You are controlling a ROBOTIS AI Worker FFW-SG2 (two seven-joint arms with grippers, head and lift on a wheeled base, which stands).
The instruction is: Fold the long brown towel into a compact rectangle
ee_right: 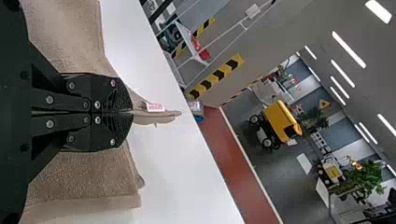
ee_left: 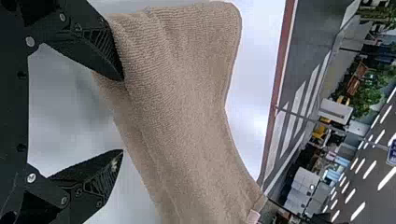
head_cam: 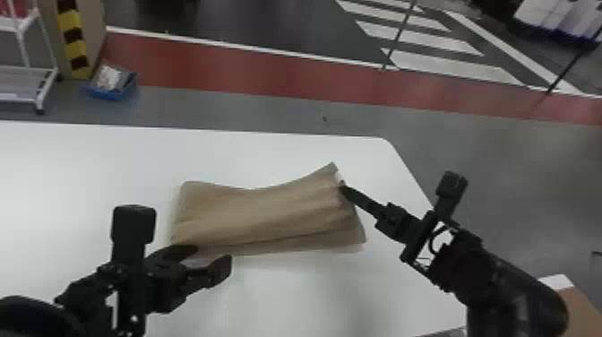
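Observation:
The brown towel (head_cam: pixel 264 215) lies folded in layers on the white table, its right end lifted to a peak with a small white tag. At that right end my right gripper (head_cam: pixel 342 188) is closed on the towel's edge; in the right wrist view the right gripper (ee_right: pixel 130 112) pinches the cloth beside the tag. By the towel's near left corner my left gripper (head_cam: pixel 214 256) stands open. In the left wrist view the left gripper (ee_left: pixel 122 114) has its fingers apart, one against the towel (ee_left: pixel 182 93), the other over bare table.
The white table (head_cam: pixel 89 157) ends at a rounded far right corner. Beyond it on the floor are a blue bin (head_cam: pixel 112 85) and a white rack (head_cam: pixel 27 85). A cardboard box (head_cam: pixel 578 304) stands at the lower right.

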